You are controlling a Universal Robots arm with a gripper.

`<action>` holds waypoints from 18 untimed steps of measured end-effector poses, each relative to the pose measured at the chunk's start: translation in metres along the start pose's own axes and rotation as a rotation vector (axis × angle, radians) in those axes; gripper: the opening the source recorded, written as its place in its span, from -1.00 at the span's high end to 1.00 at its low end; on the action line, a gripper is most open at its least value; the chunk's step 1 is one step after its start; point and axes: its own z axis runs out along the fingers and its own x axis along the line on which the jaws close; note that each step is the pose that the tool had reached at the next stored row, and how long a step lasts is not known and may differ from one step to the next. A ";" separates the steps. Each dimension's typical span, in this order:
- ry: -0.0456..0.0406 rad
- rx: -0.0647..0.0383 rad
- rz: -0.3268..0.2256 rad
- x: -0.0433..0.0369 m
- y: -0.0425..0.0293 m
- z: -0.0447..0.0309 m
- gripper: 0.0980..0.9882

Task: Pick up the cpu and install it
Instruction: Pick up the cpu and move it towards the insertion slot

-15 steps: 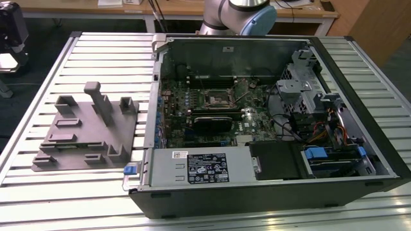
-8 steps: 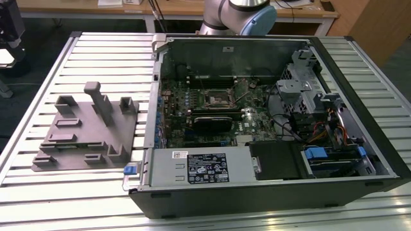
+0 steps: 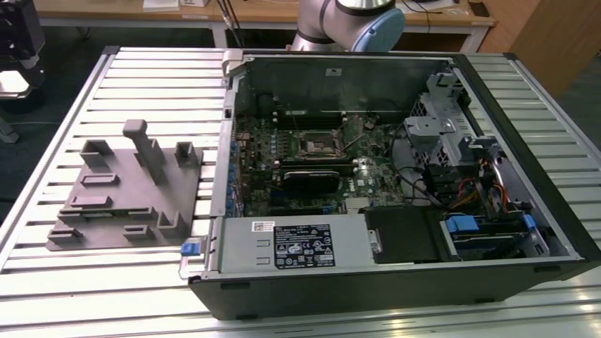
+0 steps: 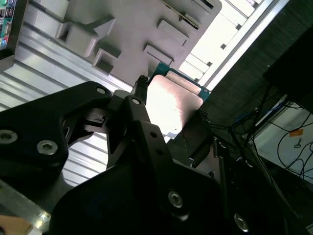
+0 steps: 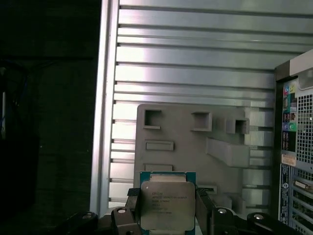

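Your end effector (image 5: 167, 215) pinches the cpu (image 5: 167, 203) between its fingers, over the fixture (image 5: 186, 156) on the surface (image 5: 195, 63); the socket (image 3: 319, 146) sits well apart, inside the case (image 3: 395, 296).

Ribbed aluminium surface (image 3: 94, 310), glare on the slats. Dark floor (image 3: 66, 49) around it. Wooden desk (image 3: 263, 14) with white legs behind, wood cabinet (image 3: 549, 35) at the exterior view's right. Loose cables (image 4: 286, 156) down low in the second wrist view.
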 end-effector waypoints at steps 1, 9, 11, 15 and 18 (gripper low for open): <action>0.0000 0.000 0.000 -0.0014 -0.0001 0.0000 0.00; 0.0005 0.000 0.000 -0.0132 -0.0004 0.0000 0.00; 0.0006 0.000 0.000 -0.0159 -0.0005 0.0000 0.00; 0.0008 0.000 0.000 -0.0209 -0.0007 0.0000 0.00; 0.0011 0.000 0.000 -0.0247 -0.0008 -0.0001 0.00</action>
